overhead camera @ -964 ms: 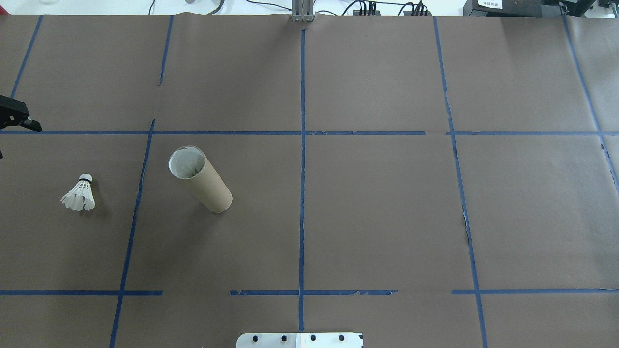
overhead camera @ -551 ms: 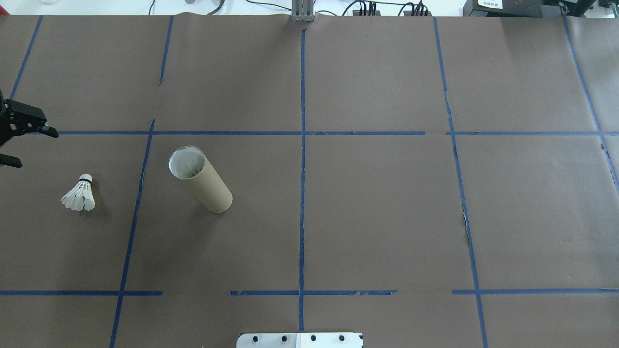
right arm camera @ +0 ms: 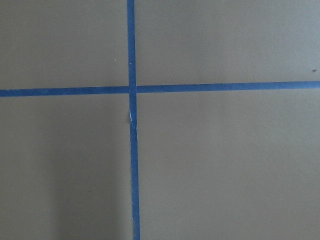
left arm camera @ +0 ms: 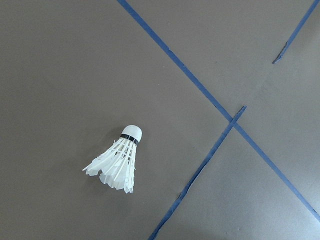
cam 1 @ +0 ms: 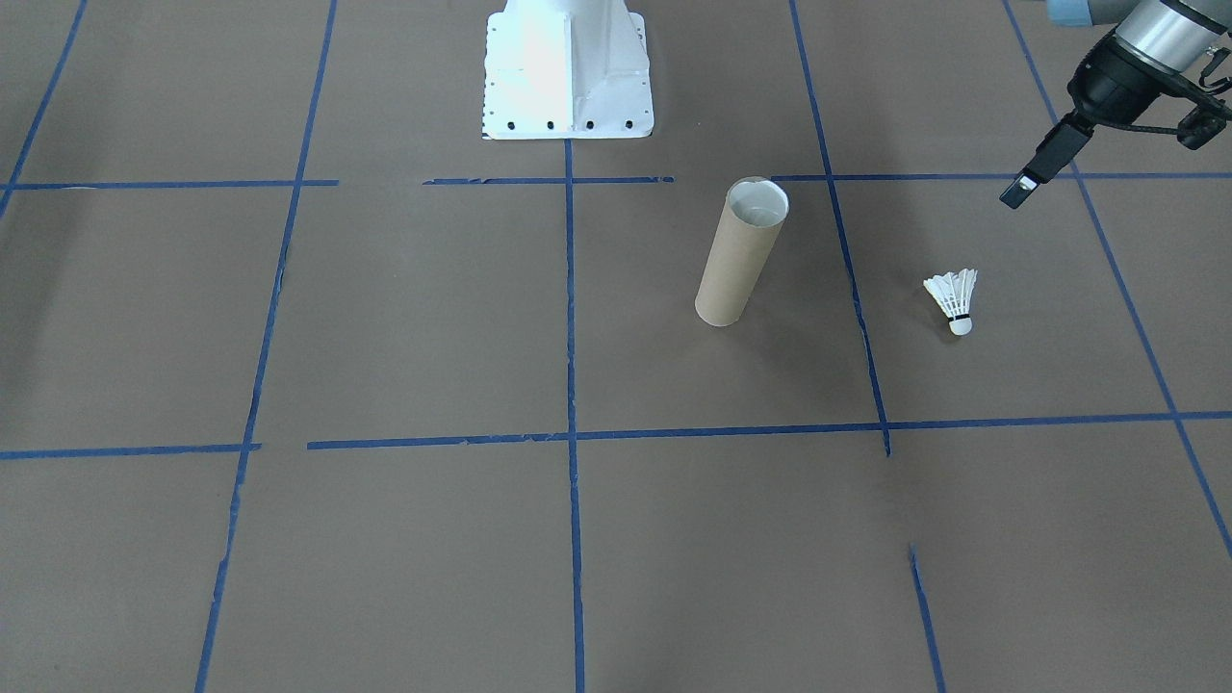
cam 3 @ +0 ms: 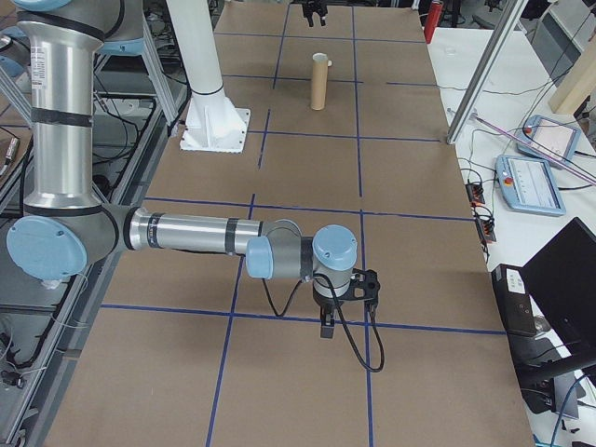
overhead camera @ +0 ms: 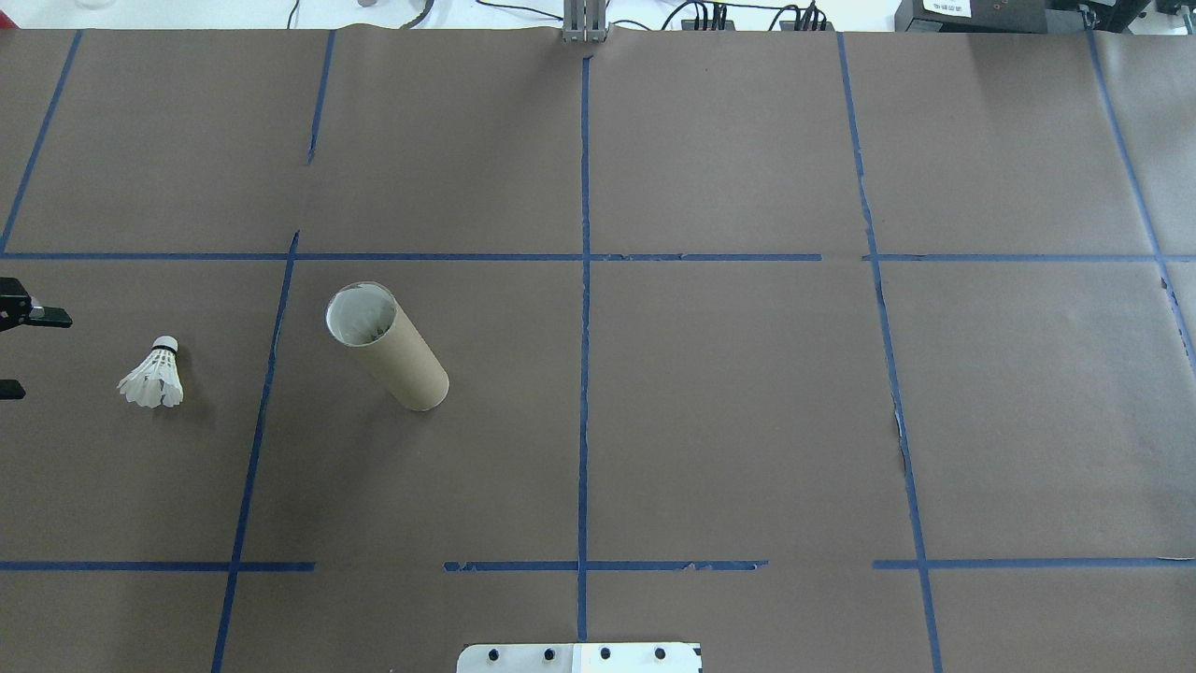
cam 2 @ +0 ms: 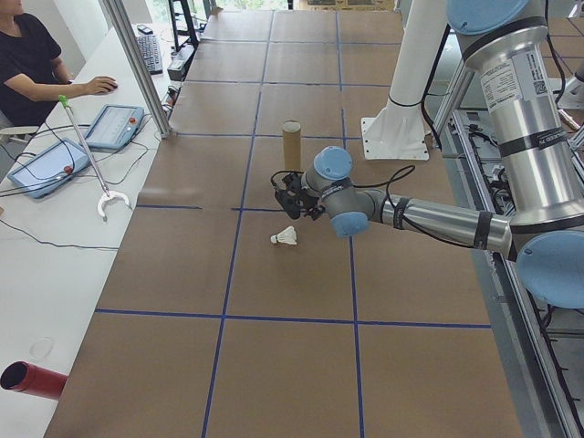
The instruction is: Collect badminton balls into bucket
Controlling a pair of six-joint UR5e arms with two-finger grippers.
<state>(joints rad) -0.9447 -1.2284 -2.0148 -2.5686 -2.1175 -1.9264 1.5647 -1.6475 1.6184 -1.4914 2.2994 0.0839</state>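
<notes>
We hover our left gripper [overhead camera: 11, 353], jaws apart and empty, beside the small white feather shuttlecock [overhead camera: 152, 376]. Next we must descend, probably straddling its cork, then carry it to the tall brown cardboard tube [overhead camera: 387, 347].

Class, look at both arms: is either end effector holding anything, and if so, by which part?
Nothing is held. The left end effector is open beside the shuttlecock, which lies untouched on the table; the right end effector's jaw state cannot be told.

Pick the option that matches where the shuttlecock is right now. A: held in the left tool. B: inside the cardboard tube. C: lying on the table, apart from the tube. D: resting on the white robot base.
C: the shuttlecock lies on its side on the brown paper, well clear of the upright tube, and the left tool is beside it, not touching.
</notes>
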